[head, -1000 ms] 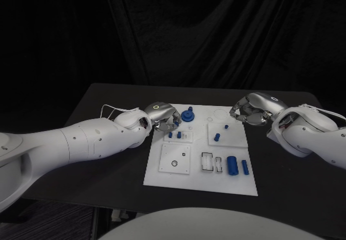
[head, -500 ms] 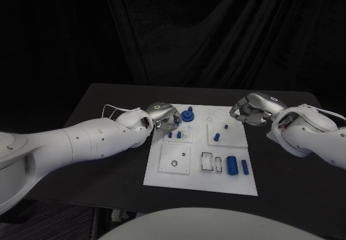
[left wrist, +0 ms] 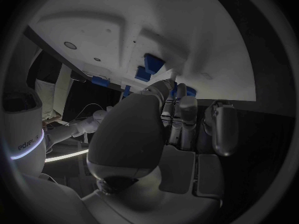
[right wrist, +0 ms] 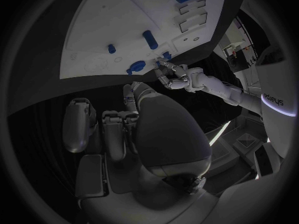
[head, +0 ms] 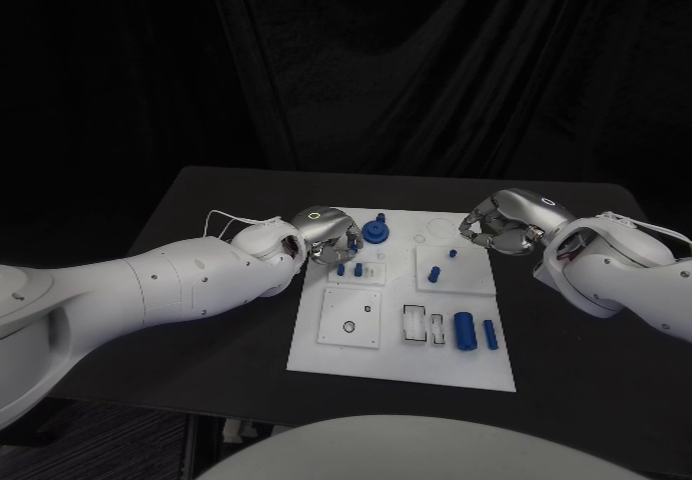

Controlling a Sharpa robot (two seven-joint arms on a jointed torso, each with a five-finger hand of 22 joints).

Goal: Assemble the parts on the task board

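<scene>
I judge the small blue parts (head: 464, 331) lying on the task board (head: 404, 360) light, rigid and smooth, best pinched across their sides. My left hand (head: 326, 231) and right hand (head: 498, 222) hover at the board's far edges, fingers curled, the left most likely grasping a small blue part, the right nothing I can see.

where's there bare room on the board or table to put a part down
Free: the near strip of the task board, below the large blue cylinder and slots, and the black table near-left of the board. Crowded: the far-left corner, where the left hand sits by the blue pegs and blue knob; the right hand hangs at the far-right edge.
</scene>
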